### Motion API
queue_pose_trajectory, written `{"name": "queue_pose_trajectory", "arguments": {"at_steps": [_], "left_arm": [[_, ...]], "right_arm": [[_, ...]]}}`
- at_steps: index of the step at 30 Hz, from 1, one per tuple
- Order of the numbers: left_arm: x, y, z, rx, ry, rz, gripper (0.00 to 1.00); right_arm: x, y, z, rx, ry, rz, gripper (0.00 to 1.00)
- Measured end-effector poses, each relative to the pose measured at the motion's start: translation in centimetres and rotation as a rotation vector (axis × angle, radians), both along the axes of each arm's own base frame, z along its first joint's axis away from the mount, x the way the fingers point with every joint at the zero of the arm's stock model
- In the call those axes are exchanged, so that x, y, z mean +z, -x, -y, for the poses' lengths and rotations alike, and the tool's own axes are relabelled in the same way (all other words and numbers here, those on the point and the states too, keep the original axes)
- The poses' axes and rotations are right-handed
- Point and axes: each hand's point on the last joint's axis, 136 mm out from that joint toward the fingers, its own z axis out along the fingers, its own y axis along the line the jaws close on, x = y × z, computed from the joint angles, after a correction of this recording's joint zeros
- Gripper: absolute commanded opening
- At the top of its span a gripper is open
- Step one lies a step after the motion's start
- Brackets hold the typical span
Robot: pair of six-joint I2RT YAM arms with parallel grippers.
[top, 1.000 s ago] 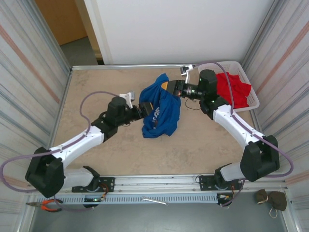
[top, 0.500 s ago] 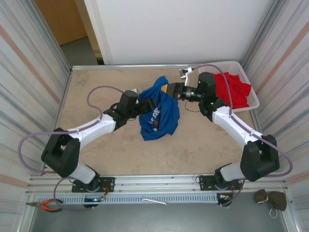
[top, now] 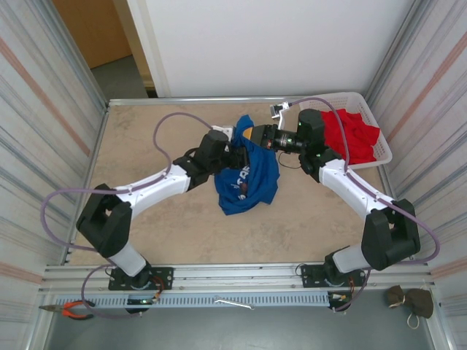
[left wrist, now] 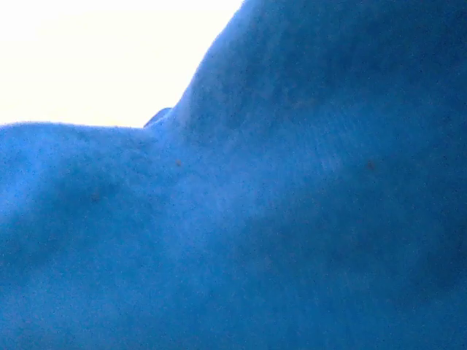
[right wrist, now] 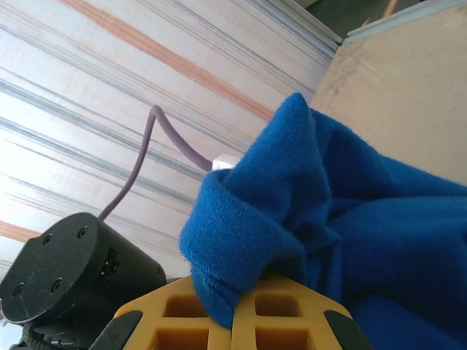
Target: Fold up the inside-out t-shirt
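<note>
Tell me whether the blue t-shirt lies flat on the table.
No, the blue t-shirt is bunched up, one end pinched in the right gripper.

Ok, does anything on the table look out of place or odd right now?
The blue t-shirt is bunched and crumpled at mid-table, not spread flat. The right gripper pinches its far edge, and the left gripper is buried in its folds. The red garment lies in the white basket.
</note>
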Motion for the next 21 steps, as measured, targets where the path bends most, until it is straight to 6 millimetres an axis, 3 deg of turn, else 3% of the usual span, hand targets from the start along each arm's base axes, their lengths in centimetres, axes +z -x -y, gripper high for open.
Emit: {"name": "queue_pose_trajectory", "arguments": {"at_steps": [1, 2, 5, 9, 11, 14, 15, 16, 17, 20, 21], "left_arm": [[-0.1, -0.5, 0.1, 0.004, -0.017, 0.004, 0.1], [-0.1, -1.0, 0.1, 0.007, -0.032, 0.008, 0.0], [0.1, -2.3, -0.1, -0.004, -0.058, 0.017, 0.0], [1.2, -2.9, -1.2, -0.059, -0.025, -0.002, 0.0], [2.6, -2.5, -1.6, -0.107, 0.032, -0.014, 0.0], [6.5, -1.6, -1.9, -0.205, 0.186, -0.011, 0.0], [8.2, -1.2, -2.0, -0.239, 0.253, 0.0, 0.0], [9.7, -0.9, -2.0, -0.273, 0.317, 0.009, 0.0], [10.8, -0.6, -2.1, -0.299, 0.371, 0.012, 0.0], [13.4, -0.3, -2.7, -0.349, 0.508, 0.018, 0.0], [14.1, -0.3, -2.9, -0.36, 0.545, 0.019, 0.0]], "right_arm": [[0.0, 0.0, 0.0, 0.0, 0.0, 0.0, 0.0], [-0.2, -0.1, 0.1, -0.004, 0.001, -0.003, 0.0], [-1.0, -0.6, 1.1, -0.029, 0.008, -0.02, 0.0], [-2.3, -2.8, 4.3, -0.137, 0.028, -0.06, 0.0], [-3.2, -4.3, 6.1, -0.201, 0.043, -0.082, 0.0], [-6.3, -6.7, 7.6, -0.278, 0.079, -0.15, 0.0], [-8.0, -7.5, 7.7, -0.288, 0.094, -0.185, 0.16], [-9.5, -8.1, 7.4, -0.287, 0.108, -0.216, 0.42], [-10.8, -8.6, 7.1, -0.285, 0.12, -0.243, 0.53], [-14.2, -9.6, 7.3, -0.309, 0.166, -0.319, 0.72], [-15.0, -9.4, 7.5, -0.315, 0.186, -0.333, 0.73]]}}
